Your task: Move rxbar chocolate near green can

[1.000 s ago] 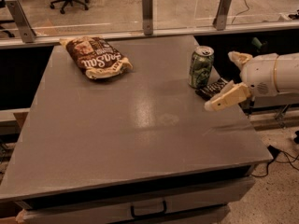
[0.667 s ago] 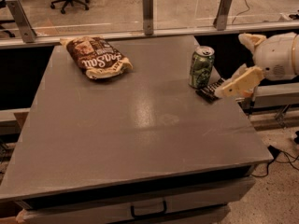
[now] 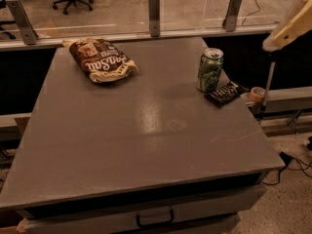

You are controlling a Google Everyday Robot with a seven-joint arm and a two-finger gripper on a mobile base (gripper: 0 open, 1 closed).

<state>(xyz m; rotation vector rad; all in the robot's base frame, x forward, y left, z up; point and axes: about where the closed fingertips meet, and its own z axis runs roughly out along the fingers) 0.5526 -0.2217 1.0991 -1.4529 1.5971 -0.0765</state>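
The rxbar chocolate (image 3: 226,93), a slim black wrapper with white text, lies flat at the table's right edge, just right of and touching or nearly touching the base of the green can (image 3: 210,69). The can stands upright with a silver top. My gripper (image 3: 292,23) is at the upper right of the camera view, raised well above and to the right of both, off the table. Only one pale finger shows. Nothing is seen in it.
A brown snack bag (image 3: 101,60) with white script lies at the back left of the grey table (image 3: 136,135). A glass barrier with metal posts (image 3: 154,7) runs along the far edge. A roll of tape (image 3: 257,93) sits on a ledge right of the table.
My gripper has lifted up and to the right, away from the bar and can. The bar now lies uncovered beside the can.
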